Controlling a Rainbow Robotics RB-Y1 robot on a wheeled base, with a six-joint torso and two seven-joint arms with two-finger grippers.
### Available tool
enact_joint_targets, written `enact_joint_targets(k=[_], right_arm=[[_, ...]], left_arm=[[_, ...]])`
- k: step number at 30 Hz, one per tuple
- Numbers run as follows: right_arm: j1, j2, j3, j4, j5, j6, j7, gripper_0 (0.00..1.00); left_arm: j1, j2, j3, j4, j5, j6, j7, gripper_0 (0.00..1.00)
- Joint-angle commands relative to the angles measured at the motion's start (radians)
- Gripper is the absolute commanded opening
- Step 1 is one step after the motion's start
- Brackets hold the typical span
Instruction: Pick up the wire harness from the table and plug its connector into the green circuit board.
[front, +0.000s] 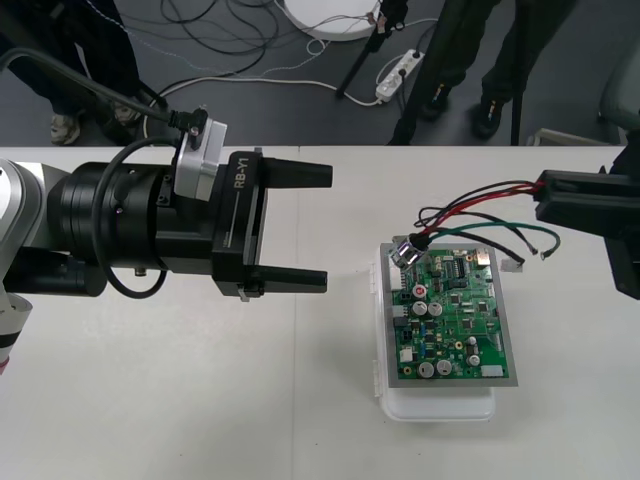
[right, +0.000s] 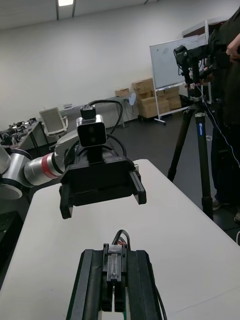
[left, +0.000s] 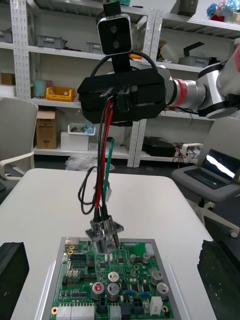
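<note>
**Stock on table, left to right: two grippers, one board, one harness held aloft**

1. Left gripper (front: 326, 228). Comes in from the table's (front: 200, 400) left edge and is held level above the left half, nearer the far edge. Its black fingers (front: 300, 176) are spread wide apart and point toward the board. Released, grasping nothing. In the left wrist view the two fingers stand at the bottom corners, with the board between them and further out.

2. White base (front: 440, 405). Lies flat on the table, right of the middle, with its long side running from far to near. It carries item 3.

3. Green circuit board (front: 455, 320). Sits on the base, component side up.

4. Wire harness (left: 105, 150). Red, black and green strands, off the table and carried by item 5. The wires slope down from that gripper toward the board's far-left corner. The metal socket (front: 406, 250) hangs at the low end, right at that corner; whether it touches the board cannot be told. One green wire (left: 109, 170) dangles loose beside the red ones.

5. Right gripper (front: 543, 197). Comes in from the table's right edge, above the far-right part and beyond the board's far-right corner. Its fingers (right: 92, 285) are drawn close together and clenched on the harness's upper end, the end opposite the socket.
</note>
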Motion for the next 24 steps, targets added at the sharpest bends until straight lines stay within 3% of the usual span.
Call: enact_joint_targets(k=[1,24], right_arm=[[-0.052,0.065,0.030,-0.037,0.074,0.011,-0.033,0.00],[-0.112,0.174,0.224,-0.029,0.074,0.065,0.071,0.00]], left_arm=[[-0.038,-0.020,0.026,-0.024,0.017,0.022,0.035,1.00],[-0.034,-0.035,0.024,-0.012,0.023,0.032,0.038,1.00]])
